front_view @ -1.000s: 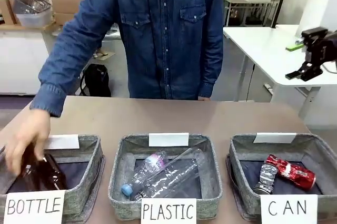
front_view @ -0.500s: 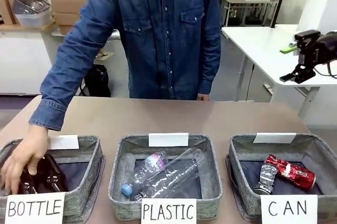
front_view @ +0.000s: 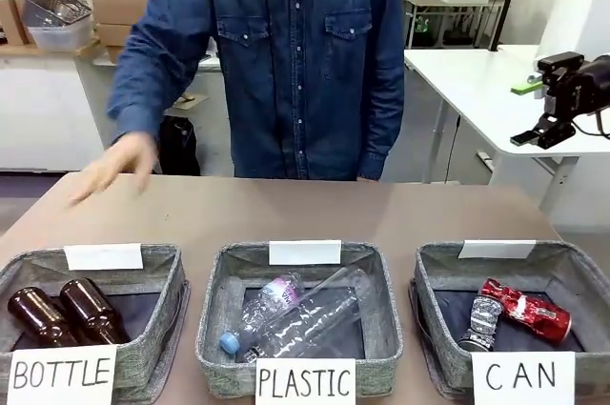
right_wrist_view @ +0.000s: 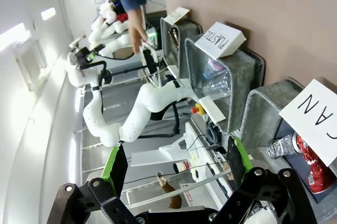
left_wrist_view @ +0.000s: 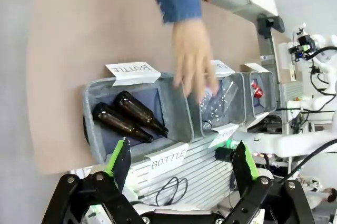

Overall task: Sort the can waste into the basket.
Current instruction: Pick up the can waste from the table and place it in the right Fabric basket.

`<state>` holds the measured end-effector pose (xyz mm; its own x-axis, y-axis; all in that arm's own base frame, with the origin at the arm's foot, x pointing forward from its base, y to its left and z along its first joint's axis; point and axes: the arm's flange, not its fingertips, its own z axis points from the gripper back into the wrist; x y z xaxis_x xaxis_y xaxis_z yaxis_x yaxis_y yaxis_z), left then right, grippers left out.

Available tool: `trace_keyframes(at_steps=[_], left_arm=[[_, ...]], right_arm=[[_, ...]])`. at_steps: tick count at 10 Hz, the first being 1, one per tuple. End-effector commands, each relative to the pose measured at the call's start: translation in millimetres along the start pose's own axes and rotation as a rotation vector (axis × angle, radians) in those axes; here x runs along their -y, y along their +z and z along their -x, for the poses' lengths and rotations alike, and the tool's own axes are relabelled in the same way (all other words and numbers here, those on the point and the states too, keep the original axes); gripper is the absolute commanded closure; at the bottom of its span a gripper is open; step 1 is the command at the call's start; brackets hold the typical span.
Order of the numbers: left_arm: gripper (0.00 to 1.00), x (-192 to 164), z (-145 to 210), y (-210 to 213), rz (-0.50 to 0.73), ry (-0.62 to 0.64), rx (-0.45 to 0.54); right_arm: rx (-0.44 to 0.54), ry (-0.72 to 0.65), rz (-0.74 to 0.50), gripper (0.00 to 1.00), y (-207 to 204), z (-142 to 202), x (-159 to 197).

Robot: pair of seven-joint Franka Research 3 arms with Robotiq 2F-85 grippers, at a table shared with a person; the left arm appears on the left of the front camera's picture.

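Red can (front_view: 529, 310) and dark can (front_view: 479, 321) both lie inside the CAN basket (front_view: 431, 302), at the robot's right end of the desk (front_view: 286, 210). Red one dented, lying slantwise toward the back left; dark one just beside it on its left, touching or nearly so. White CAN sign (front_view: 522, 377) on the basket's near wall, a blank-looking card (front_view: 497, 249) on the far wall.

Middle basket (front_view: 214, 302), signed PLASTIC: clear bottles (front_view: 295, 317) lying in it, one with a blue cap. Left basket (front_view: 162, 302), signed BOTTLE: two brown glass bottles (front_view: 62, 312) side by side.

Person in a denim shirt (front_view: 286, 52) at the far side, one person's hand (front_view: 114, 167) blurred above the desk behind the left basket, not touching anything.

Left hand (left_wrist_view: 181, 163): fingers apart, empty, above the BOTTLE basket's near edge in its wrist view.
Right hand (right_wrist_view: 174, 166): fingers apart, empty, CAN sign and both cans at the lower right of its wrist view.
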<state>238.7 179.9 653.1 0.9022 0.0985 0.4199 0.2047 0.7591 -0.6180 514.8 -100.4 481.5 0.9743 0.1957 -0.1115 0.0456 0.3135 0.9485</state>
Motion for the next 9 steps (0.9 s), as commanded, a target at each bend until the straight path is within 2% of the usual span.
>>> trace_keyframes(at_steps=[1, 2, 3, 4, 5, 6, 7, 8, 9], left_arm=[[0.0, 4.5, 6.6, -4.1, -0.038, -0.015, 0.013], [0.0, 25.2, 6.7, -25.9, 0.032, -0.016, 0.021], [0.0, 56.3, 6.8, -64.5, -0.011, 0.008, 0.085], [0.0, 79.2, 9.5, -99.0, 0.08, -0.05, 0.089], [0.0, 91.1, 10.4, -134.8, 0.146, -0.003, 0.084], [0.0, 96.8, 10.3, -172.8, 0.216, 0.035, 0.107], [0.0, 86.9, 13.3, -200.8, 0.293, 0.121, 0.083], [0.0, 73.9, 18.7, -222.5, 0.244, 0.17, 0.081], [0.0, 60.3, 21.9, -235.6, 0.306, 0.221, 0.066]], right_arm=[[-0.016, -0.028, 0.007, 0.0, 6.1, -2.9, -4.1], [-0.012, -0.026, 0.007, 0.0, 6.1, -2.8, -4.7], [-0.018, -0.023, 0.015, 0.0, 3.4, -1.7, -7.9], [-0.03, -0.029, 0.019, 0.0, -1.0, -0.3, -13.3], [-0.054, -0.042, 0.03, 0.0, -7.7, 3.5, -23.2], [-0.097, -0.078, 0.012, 0.0, -19.4, 11.6, -36.3], [-0.101, -0.112, 0.053, 0.0, -33.8, 24.9, -45.3], [-0.088, -0.151, 0.084, 0.0, -48.6, 47.7, -56.3], [-0.054, -0.192, 0.088, 0.0, -56.1, 69.5, -66.3]])
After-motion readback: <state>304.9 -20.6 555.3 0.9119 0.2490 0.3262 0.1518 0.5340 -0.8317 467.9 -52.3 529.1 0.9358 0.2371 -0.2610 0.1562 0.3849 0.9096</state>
